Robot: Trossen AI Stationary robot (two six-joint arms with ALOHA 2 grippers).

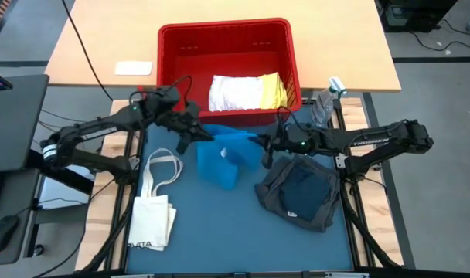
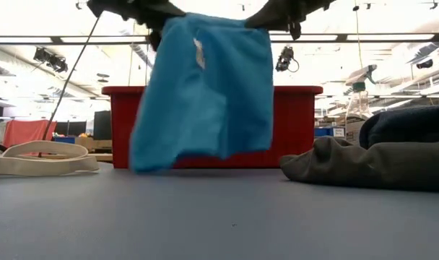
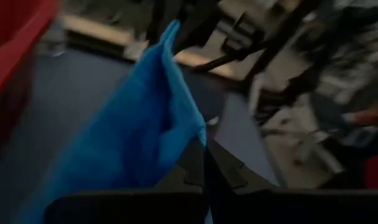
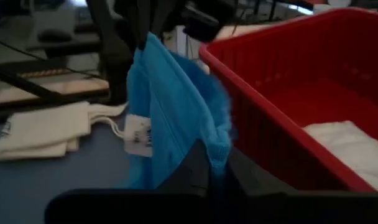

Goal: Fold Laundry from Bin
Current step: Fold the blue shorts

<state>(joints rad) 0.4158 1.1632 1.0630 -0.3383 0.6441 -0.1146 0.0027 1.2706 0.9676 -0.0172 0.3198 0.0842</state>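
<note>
We have the bright blue cloth (image 1: pixel 222 157) strung between our two arms, lifted off the counter (image 1: pixel 219 232) in front of the red bin (image 1: pixel 173 46).

On the left, the left gripper (image 1: pixel 190 133) has its jaws clenched on one upper corner of the cloth. The wrist view shows only a thin edge of fabric pinched there, so we judge this hold to be shallow; a sideways tug to spread the cloth could pull that corner free and drop half the piece. Below and outside these jaws lies the cream tote bag (image 1: pixel 154 208), whose handle loops reach toward the hanging cloth and could be dragged if we sweep low.

In the middle, the cloth hangs bunched and folded over itself, not flat, with its lower edge just above the counter. Laying it down like this risks trapping a crease inside the fold.

On the right, the right gripper (image 1: pixel 263 142) is also clamped on the opposite upper corner. Just below those jaws sits the dark grey pile (image 1: pixel 301 193); lowering the cloth here could drape it across that pile. Behind both jaws, white and yellow pieces (image 1: pixel 246 91) wait in the bin.
</note>
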